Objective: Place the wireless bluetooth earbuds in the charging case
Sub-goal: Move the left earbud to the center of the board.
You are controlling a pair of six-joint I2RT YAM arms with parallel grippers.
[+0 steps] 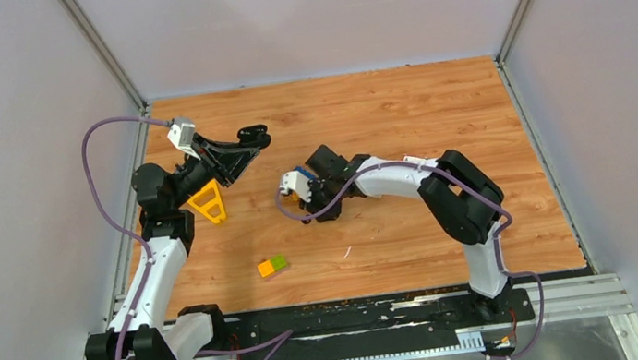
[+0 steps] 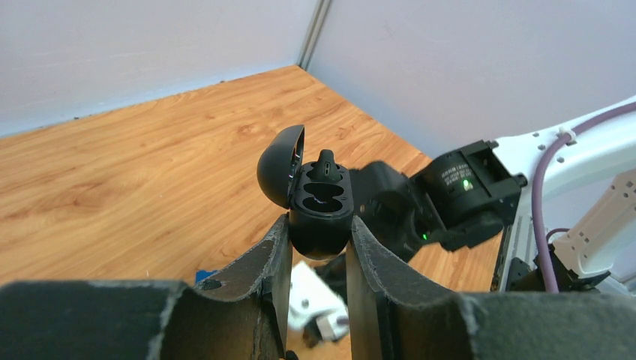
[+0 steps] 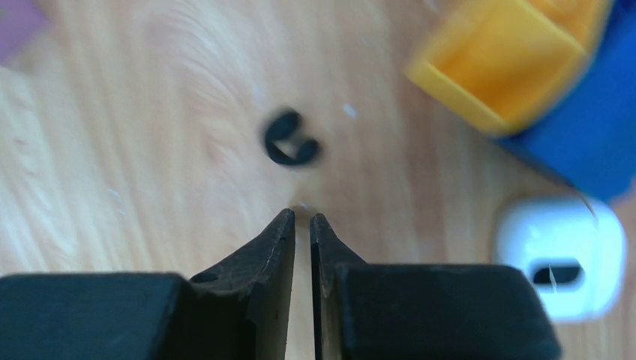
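Note:
My left gripper [image 2: 320,225] is shut on the black charging case [image 2: 322,210] and holds it up off the table, lid open. One black earbud [image 2: 327,161] stands in the far socket; the near socket is bare. In the top view the case [image 1: 252,136] hangs at the left rear. My right gripper [image 3: 302,217] points down at the wood with its jaws a thin slit apart and nothing between them. A black earbud [image 3: 290,139], blurred, lies on the table just beyond its tips. The white earbuds are out of view.
A white charging case [image 3: 561,259] lies right of the right gripper, with a yellow block [image 3: 502,52] and a blue block [image 3: 592,135] beyond it. An orange-and-green block [image 1: 273,265] and a thin white sliver [image 1: 346,252] lie nearer the front edge.

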